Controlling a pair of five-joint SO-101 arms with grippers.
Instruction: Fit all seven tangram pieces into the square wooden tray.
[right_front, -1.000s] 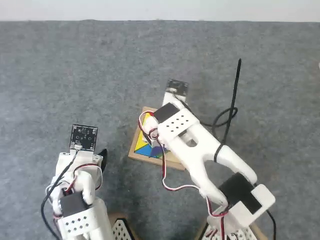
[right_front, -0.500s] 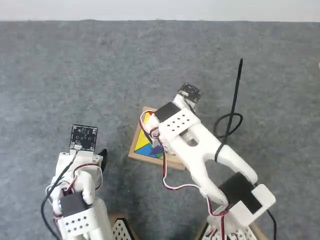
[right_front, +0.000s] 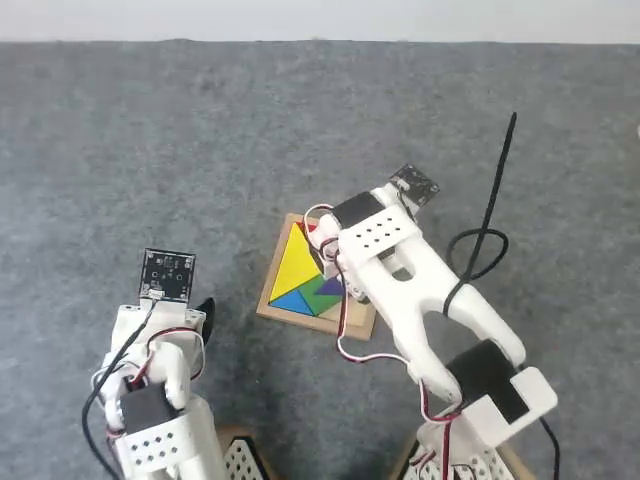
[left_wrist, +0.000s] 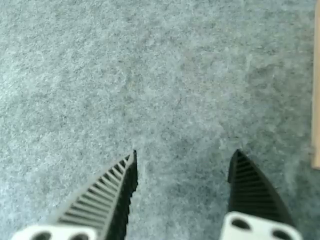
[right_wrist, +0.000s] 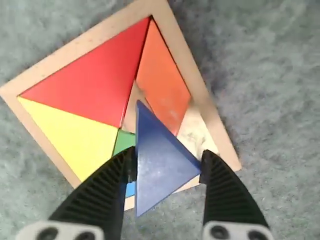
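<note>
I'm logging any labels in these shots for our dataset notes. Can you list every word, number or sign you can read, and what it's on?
No text can be read.
left arm's camera board: tiny markings, too small to read.
right arm's camera board: likewise too small to read.
wooden tray: bare wood, no print.
tangram pieces: plain colours, no letters or numbers.

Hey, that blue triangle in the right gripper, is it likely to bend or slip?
Probably stiff: the blue triangle shows straight, crisp edges. The right gripper pinches it edge against corner, so it may pivot. Its sheen suggests it's slippery.
</note>
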